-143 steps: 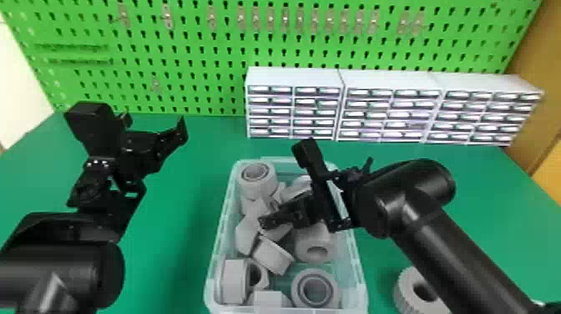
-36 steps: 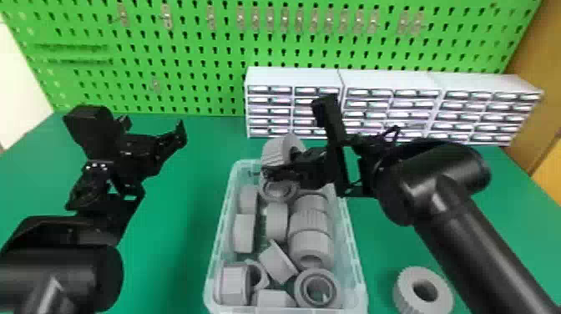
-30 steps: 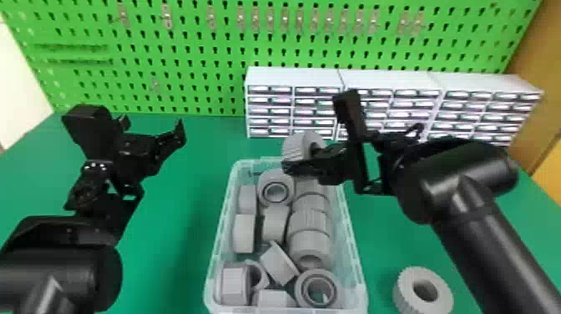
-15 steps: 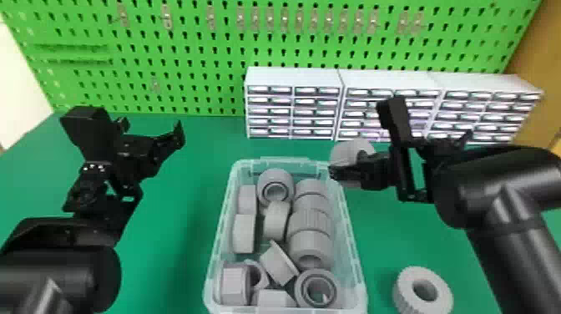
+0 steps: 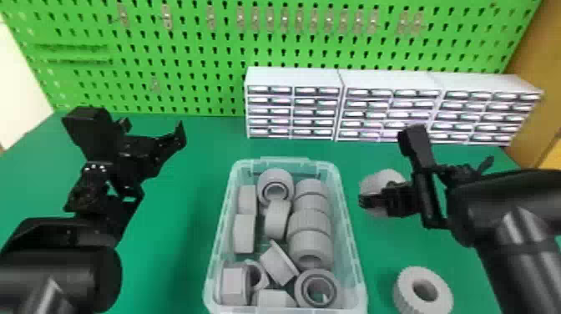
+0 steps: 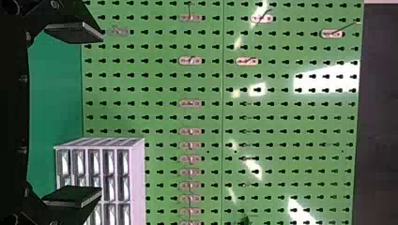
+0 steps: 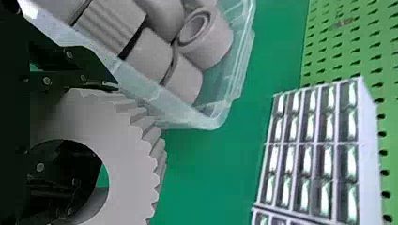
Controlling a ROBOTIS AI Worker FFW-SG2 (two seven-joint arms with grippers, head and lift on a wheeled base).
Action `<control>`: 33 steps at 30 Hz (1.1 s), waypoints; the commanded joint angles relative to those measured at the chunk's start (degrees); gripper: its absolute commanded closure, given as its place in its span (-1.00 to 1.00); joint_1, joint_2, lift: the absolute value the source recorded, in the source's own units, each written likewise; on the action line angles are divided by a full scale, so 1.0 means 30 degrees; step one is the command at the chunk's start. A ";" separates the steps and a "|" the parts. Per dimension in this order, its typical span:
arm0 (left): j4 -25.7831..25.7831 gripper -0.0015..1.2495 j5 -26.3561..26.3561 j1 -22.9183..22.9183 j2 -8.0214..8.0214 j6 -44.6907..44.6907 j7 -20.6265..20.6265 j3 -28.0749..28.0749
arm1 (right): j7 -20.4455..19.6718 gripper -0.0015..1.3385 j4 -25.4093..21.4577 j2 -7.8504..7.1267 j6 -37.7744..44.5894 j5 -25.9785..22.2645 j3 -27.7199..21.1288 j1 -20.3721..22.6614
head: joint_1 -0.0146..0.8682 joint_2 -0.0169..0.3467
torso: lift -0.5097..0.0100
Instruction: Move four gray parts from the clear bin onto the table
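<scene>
My right gripper (image 5: pixel 375 199) is shut on a toothed gray part (image 5: pixel 383 180), over the table just right of the clear bin (image 5: pixel 348 208). In the right wrist view that gripper (image 7: pixel 91 131) grips the ring's wall, one finger outside it and the other at its hole; the held part (image 7: pixel 131 164) hangs near the bin's wall (image 7: pixel 169 105). Several gray parts (image 5: pixel 311 231) lie in the bin. Another toothed gray part (image 5: pixel 422 291) lies flat on the table at front right. The left gripper (image 5: pixel 152 131) is parked at the left; in its wrist view, this gripper (image 6: pixel 74 115) stands open with nothing between its fingers.
White drawer cabinets (image 5: pixel 294 102) stand at the table's back, from the middle to the right, against a green pegboard (image 5: pixel 200 54). The bin's right wall rises beside the held part. Green table surface (image 5: pixel 188 200) lies between the left arm and the bin.
The right gripper was down among the parts in the bin, then rose with one toothed part and carried it right, past the bin's wall. The left arm has hardly moved.
</scene>
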 commanded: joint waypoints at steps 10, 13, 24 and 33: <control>0.0059 -0.78 0.0110 -0.0087 -0.0029 0.0001 0.0011 -0.0233 | 0.0001 0.74 0.1258 0.0233 0.0165 0.1151 -0.0546 0.0223 | 0.57 -0.72 | 0.77; 0.0059 -0.78 0.0110 -0.0087 -0.0029 0.0001 0.0011 -0.0233 | 0.0001 0.74 0.1785 0.0263 -0.0215 0.1268 -0.0664 0.0223 | 0.57 -0.72 | 0.77; 0.0293 -0.78 0.0257 -0.0146 -0.0029 0.0001 0.0011 -0.0585 | 0.0001 0.74 0.4158 0.0380 -0.2237 0.2030 -0.0781 -0.0099 | 0.57 -0.72 | 0.77; 0.0352 -0.78 0.0345 -0.0146 0.0000 0.0001 0.0011 -0.0644 | 0.0001 0.74 0.4920 0.0526 -0.2061 0.2293 -0.0488 -0.0217 | 0.57 -0.72 | 0.77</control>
